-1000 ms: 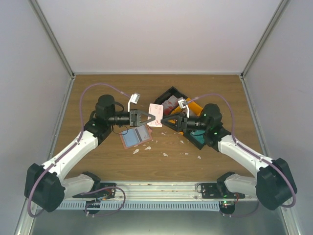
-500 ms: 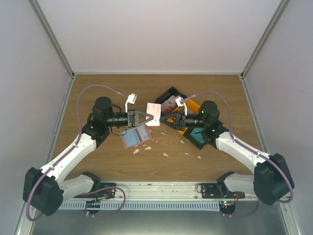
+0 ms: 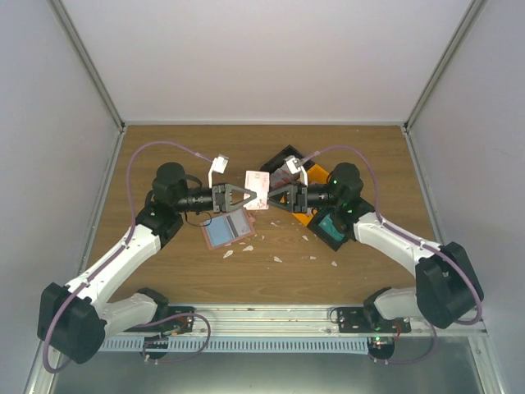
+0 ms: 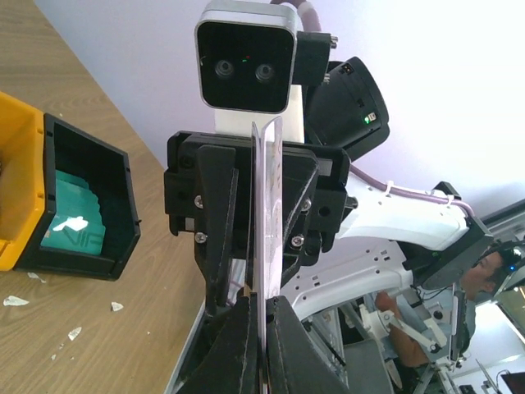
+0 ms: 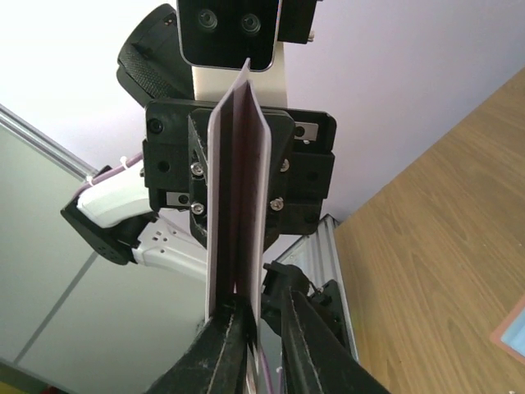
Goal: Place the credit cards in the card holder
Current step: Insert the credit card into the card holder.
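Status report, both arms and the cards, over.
Left fingers shut on the pale cards, right fingers still closing on one, mid-air. Card holder open on the table. White scraps nearby, none blocking.

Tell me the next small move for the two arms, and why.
Probably finish closing the right gripper, then ease it back toward its own side to peel one card free. Only the left gripper pinches the pale cards in mid-air so far, and the right wrist view shows two cards splaying apart. The card holder already lies open.
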